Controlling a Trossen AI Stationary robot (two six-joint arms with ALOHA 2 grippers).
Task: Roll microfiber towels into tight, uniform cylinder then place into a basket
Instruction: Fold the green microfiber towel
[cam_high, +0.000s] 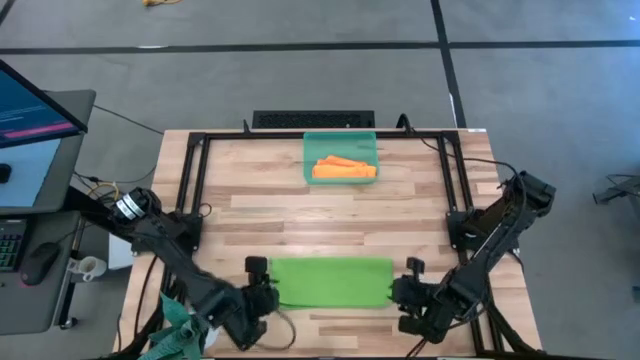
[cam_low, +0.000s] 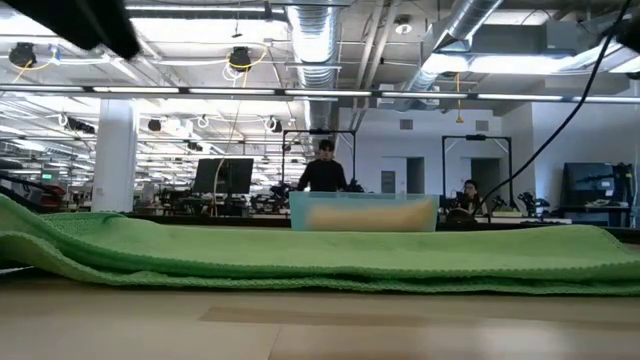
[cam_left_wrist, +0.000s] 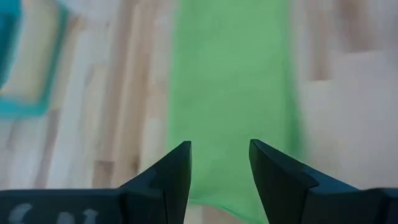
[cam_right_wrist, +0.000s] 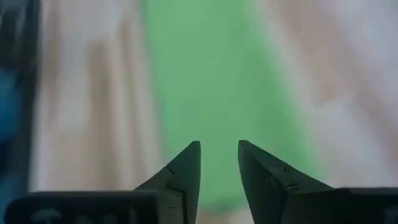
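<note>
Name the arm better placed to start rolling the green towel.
Neither clearly: the left claw and right claw sit open at opposite ends of the flat green towel. Rolling probably needs both.

A lime green towel (cam_high: 332, 281) lies flat, folded into a wide strip, at the tabletop's near edge; an orange towel (cam_high: 344, 168) sits rolled inside the translucent teal basket (cam_high: 341, 140) at the far edge.

Bare tabletop (cam_high: 260, 205) is lying open between the basket (cam_high: 311, 160) at the far edge and the green towel (cam_high: 332, 281) near the front edge. Black frame rails (cam_high: 188, 180) are fencing the sides; both arms are crowding the front corners.
</note>
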